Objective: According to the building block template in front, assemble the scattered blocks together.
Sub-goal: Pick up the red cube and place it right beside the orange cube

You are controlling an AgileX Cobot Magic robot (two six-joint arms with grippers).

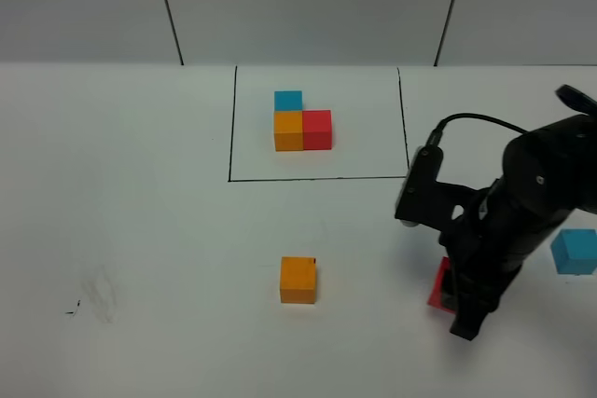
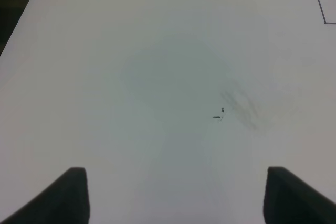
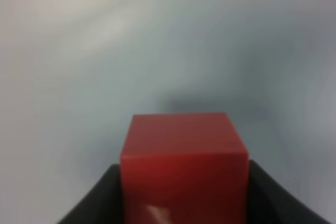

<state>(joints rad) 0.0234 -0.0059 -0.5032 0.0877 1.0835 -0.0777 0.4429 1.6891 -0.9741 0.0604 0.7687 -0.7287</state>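
Right gripper: clamped on red cube. Left gripper: jaws apart, holding nothing. Orange cube, blue cube: loose on table. Template: black-framed.

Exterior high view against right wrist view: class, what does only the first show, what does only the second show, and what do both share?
Only the exterior high view shows the framed template, the loose orange cube and the loose blue cube. Only the right wrist view shows the red cube close up, its top face whole, sitting between two dark fingers. Both share the red cube, the right gripper closed on it, and the white table.
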